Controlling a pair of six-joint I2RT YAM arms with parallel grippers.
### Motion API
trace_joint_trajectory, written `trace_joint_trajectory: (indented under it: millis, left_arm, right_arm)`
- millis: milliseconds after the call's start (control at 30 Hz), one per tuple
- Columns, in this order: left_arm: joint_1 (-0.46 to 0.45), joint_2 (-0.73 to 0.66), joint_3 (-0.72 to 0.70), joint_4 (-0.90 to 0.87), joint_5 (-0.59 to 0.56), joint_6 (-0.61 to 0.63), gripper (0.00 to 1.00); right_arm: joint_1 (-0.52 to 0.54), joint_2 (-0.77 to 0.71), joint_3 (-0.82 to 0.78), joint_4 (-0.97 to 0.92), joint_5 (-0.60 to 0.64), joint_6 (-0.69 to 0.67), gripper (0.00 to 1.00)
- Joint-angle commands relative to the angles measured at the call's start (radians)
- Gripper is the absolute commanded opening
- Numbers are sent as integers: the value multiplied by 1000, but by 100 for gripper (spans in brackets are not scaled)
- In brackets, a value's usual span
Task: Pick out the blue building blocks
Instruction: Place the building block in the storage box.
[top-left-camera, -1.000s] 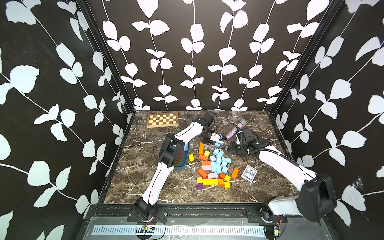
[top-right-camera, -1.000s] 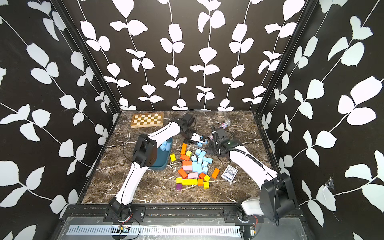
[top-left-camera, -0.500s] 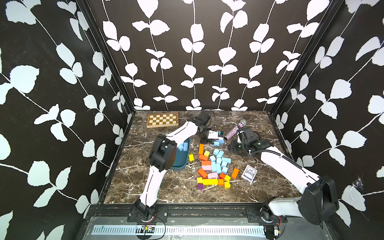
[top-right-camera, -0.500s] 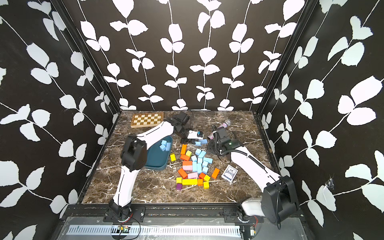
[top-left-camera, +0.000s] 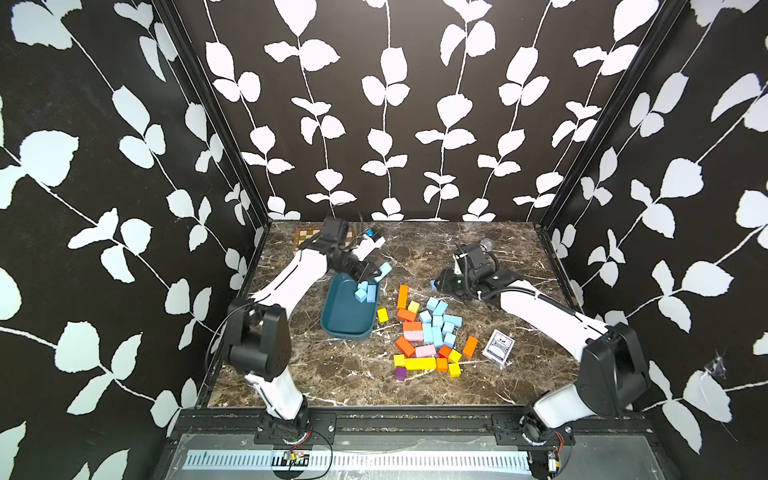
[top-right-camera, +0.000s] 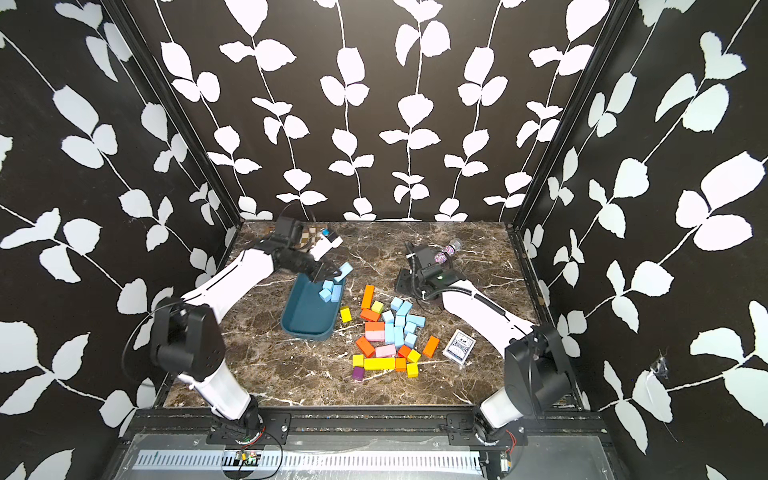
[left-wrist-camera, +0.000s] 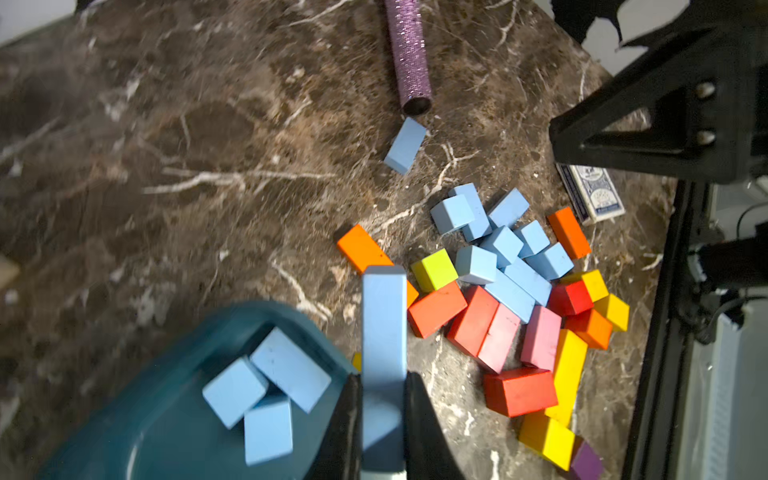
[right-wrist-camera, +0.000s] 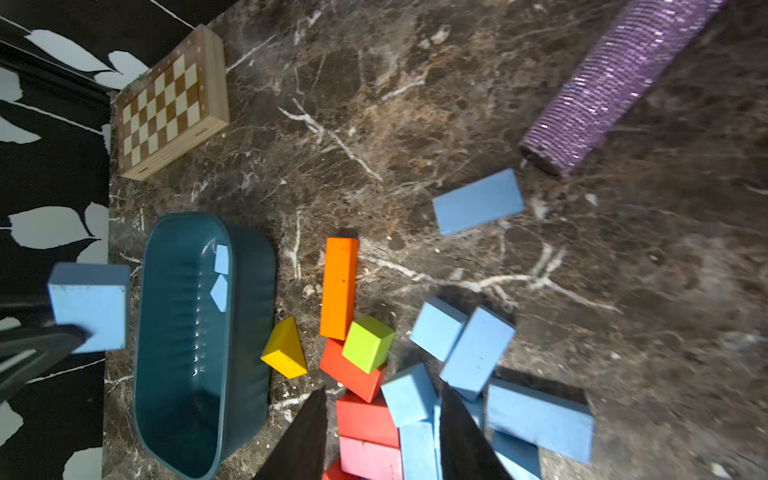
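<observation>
Mid-table, blue building blocks (top-left-camera: 436, 324) touch orange blocks (top-left-camera: 402, 296). The right gripper (right-wrist-camera: 384, 390), jaws spread above them, may drag neighbours. Farther back, your left gripper (left-wrist-camera: 382, 380) pinches one blue block (left-wrist-camera: 383, 316) at the tray's (top-left-camera: 347, 324) far corner. Early release could drop it outside.

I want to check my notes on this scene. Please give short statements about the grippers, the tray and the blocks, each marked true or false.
1. The left gripper is shut on a blue block. True.
2. The teal tray holds orange blocks. False: only three blue blocks lie in it.
3. The right gripper carries a pink block. False: it is open and empty, near the pile.
4. Several blue blocks lie in that pile among other colours. True.
5. The card deck lies in the tray. False: it lies on the table beside the pile.
</observation>
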Motion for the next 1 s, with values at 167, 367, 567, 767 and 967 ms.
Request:
trace_joint_trajectory:
  millis: [167, 367, 567, 767, 967]
  left_arm:
    - [121, -201, -250, 132, -25, -319, 2]
    - [189, -215, -327, 143, -70, -396, 3]
    - [199, -173, -399, 235, -81, -455, 4]
    - [199, -89, -370, 273, -113, -422, 5]
    - [199, 2, -308, 261, -124, -418, 7]
  right_arm:
    - [64, 52, 42, 90, -13, 40, 43]
    - [93, 86, 20, 133, -2, 57, 43]
    - [118, 89, 14, 135, 10, 63, 43]
    - [132, 68, -19, 123, 40, 69, 43]
    - [136, 16, -41, 114, 62, 77, 43]
